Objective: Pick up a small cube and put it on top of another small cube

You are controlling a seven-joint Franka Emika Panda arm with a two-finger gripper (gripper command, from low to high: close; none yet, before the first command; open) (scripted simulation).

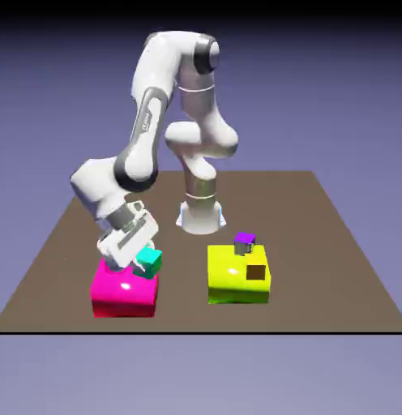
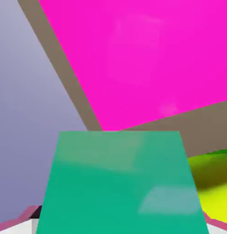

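The small teal cube (image 1: 148,261) sits between the fingers of my gripper (image 1: 141,259), which is shut on it. In the exterior view the cube is over the back right corner of the big magenta block (image 1: 121,292); I cannot tell whether it touches the block. In the hand view the teal cube (image 2: 120,183) fills the lower middle and hides the fingertips. The big magenta block (image 2: 143,59) lies beyond it. The other small cube, the purple one, shows in the exterior view.
A big yellow block (image 1: 228,280) stands at the exterior view's right of the magenta block, with a small purple cube (image 1: 245,239) on its back edge and a brown square (image 1: 255,272) on its top. The robot's base (image 1: 201,215) stands behind both.
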